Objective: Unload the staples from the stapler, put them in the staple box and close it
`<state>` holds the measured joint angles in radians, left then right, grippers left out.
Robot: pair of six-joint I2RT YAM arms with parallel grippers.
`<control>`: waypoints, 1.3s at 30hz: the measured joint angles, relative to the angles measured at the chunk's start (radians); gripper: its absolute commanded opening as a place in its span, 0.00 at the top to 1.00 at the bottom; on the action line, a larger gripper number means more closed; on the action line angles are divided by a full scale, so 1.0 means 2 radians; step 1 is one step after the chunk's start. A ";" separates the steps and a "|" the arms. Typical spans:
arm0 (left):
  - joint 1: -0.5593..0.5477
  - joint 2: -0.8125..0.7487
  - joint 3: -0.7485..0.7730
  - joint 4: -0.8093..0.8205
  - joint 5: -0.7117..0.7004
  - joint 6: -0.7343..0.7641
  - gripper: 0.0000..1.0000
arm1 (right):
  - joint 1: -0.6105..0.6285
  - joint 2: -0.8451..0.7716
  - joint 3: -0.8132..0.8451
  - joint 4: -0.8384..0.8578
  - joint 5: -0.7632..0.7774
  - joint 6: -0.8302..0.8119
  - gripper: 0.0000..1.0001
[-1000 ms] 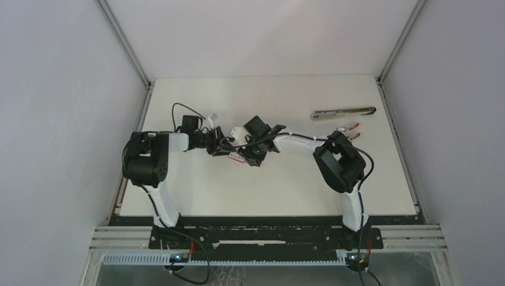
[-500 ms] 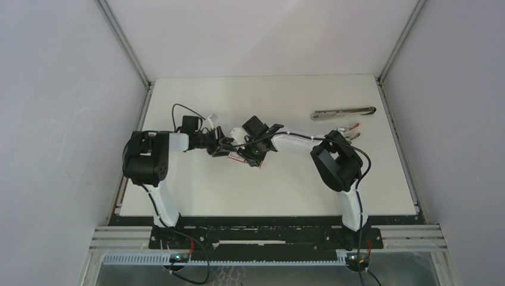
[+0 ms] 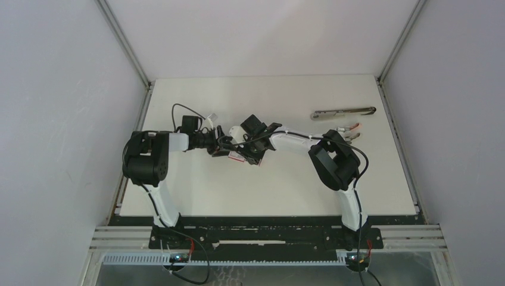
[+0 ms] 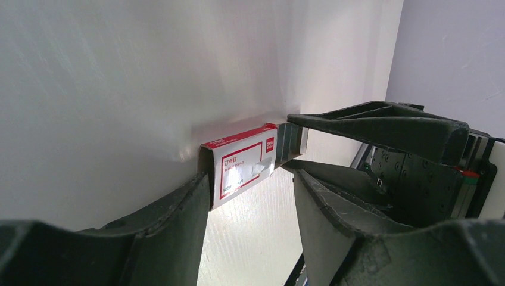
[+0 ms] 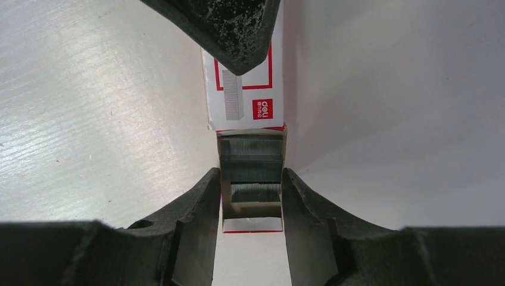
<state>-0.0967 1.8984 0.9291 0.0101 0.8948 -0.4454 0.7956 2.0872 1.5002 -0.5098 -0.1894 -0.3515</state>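
Observation:
The grey metal stapler (image 3: 343,112) lies at the far right of the table, away from both grippers. Both grippers meet mid-table at a small red-and-white staple box (image 3: 237,157). My right gripper (image 5: 251,179) is shut on the box's pulled-out inner tray (image 5: 251,205), where packed grey staples (image 5: 251,156) show. My left gripper (image 4: 250,185) is open: the box sleeve (image 4: 241,168) rests against one finger (image 4: 178,220), and the other finger stands well apart. Its finger (image 5: 229,30) overlaps the sleeve (image 5: 262,89) in the right wrist view. I see no loose staple strips that I can identify.
Two small thin pieces with red ends (image 3: 352,126) lie just near of the stapler, beside the right arm's elbow (image 3: 333,158). The white table (image 3: 268,190) is walled by grey panels on the left, right and far sides.
My right wrist has shifted slightly left and away from me, taking the tray with it. The left arm and the stapler have not moved.

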 measured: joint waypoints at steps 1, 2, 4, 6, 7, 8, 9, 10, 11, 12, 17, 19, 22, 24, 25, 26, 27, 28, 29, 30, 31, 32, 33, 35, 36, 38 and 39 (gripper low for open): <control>0.000 0.000 0.000 0.000 0.000 0.000 0.41 | 0.000 0.000 0.001 0.000 0.001 0.000 0.61; 0.000 0.000 0.000 0.000 0.000 0.000 0.40 | 0.001 0.000 0.001 0.000 0.001 0.000 0.61; 0.000 0.000 0.000 0.000 0.000 0.000 0.40 | 0.001 0.001 0.001 0.000 0.002 0.000 0.61; 0.000 0.000 0.000 0.000 0.000 0.000 0.40 | 0.002 0.001 0.002 -0.001 0.002 0.000 0.61; 0.000 0.000 0.000 0.000 0.000 0.000 0.40 | 0.002 0.002 0.004 -0.002 0.002 0.000 0.61; 0.000 0.000 0.000 0.000 0.000 0.000 0.40 | 0.003 0.002 0.004 -0.002 0.002 0.000 0.61; 0.000 0.000 0.000 0.000 0.000 0.000 0.40 | 0.003 0.002 0.004 -0.002 0.002 0.000 0.61; 0.000 0.000 0.000 0.000 0.000 0.000 0.40 | 0.004 0.002 0.004 -0.002 0.002 0.000 0.61; 0.000 0.000 0.000 0.000 0.000 0.000 0.40 | 0.004 0.002 0.004 -0.002 0.002 0.000 0.61; 0.000 0.000 0.000 0.000 0.000 0.000 0.40 | 0.004 0.002 0.004 -0.002 0.002 0.000 0.61; 0.000 0.000 0.000 0.000 0.000 0.000 0.40 | 0.004 0.006 0.010 -0.005 0.002 -0.002 0.61; 0.000 0.000 0.000 0.001 0.000 0.000 0.40 | 0.004 0.008 0.013 -0.006 0.002 -0.002 0.62; 0.000 0.000 0.000 0.002 0.000 0.000 0.40 | 0.004 0.012 0.019 -0.006 0.002 -0.004 0.62; 0.000 0.000 0.000 0.002 0.000 0.000 0.40 | 0.004 0.015 0.023 -0.006 0.002 -0.005 0.62; 0.000 0.000 0.000 0.002 0.000 0.000 0.40 | 0.005 0.016 0.024 -0.005 0.002 -0.005 0.62; 0.000 0.000 0.000 0.002 0.000 0.000 0.40 | 0.005 0.016 0.024 -0.005 0.002 -0.006 0.62; 0.000 0.000 0.000 0.002 0.000 0.000 0.40 | 0.005 0.016 0.025 -0.005 0.002 -0.006 0.61; 0.000 0.000 0.000 0.002 0.000 0.000 0.40 | 0.005 0.017 0.025 -0.005 0.001 -0.008 0.62; 0.000 0.000 0.000 0.002 0.000 0.000 0.40 | 0.005 0.017 0.025 -0.005 0.001 -0.008 0.62; 0.000 0.000 0.000 0.002 0.000 0.000 0.39 | 0.005 0.017 0.026 -0.005 0.000 -0.010 0.62; 0.000 0.000 0.000 0.002 0.000 0.000 0.39 | 0.005 0.018 0.026 -0.005 0.000 -0.010 0.62; 0.000 0.000 0.000 0.002 0.000 0.000 0.39 | 0.005 0.018 0.026 -0.004 -0.001 -0.012 0.61; 0.000 0.000 0.000 0.002 0.001 0.000 0.39 | 0.005 0.018 0.026 -0.004 -0.002 -0.014 0.61; 0.000 0.000 0.000 0.002 0.001 0.000 0.38 | 0.005 0.018 0.026 -0.003 -0.003 -0.016 0.61; 0.000 0.000 0.000 0.002 0.001 0.000 0.38 | 0.005 0.018 0.026 -0.002 -0.003 -0.018 0.61; 0.000 0.000 0.000 0.002 0.001 0.000 0.38 | 0.006 0.018 0.026 -0.002 -0.004 -0.020 0.60; 0.000 0.000 0.000 0.002 0.001 0.000 0.38 | 0.006 0.018 0.026 -0.002 -0.004 -0.023 0.60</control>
<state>-0.0967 1.8984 0.9291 0.0135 0.8974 -0.4454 0.8070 2.1231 1.5517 -0.5129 -0.1967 -0.3969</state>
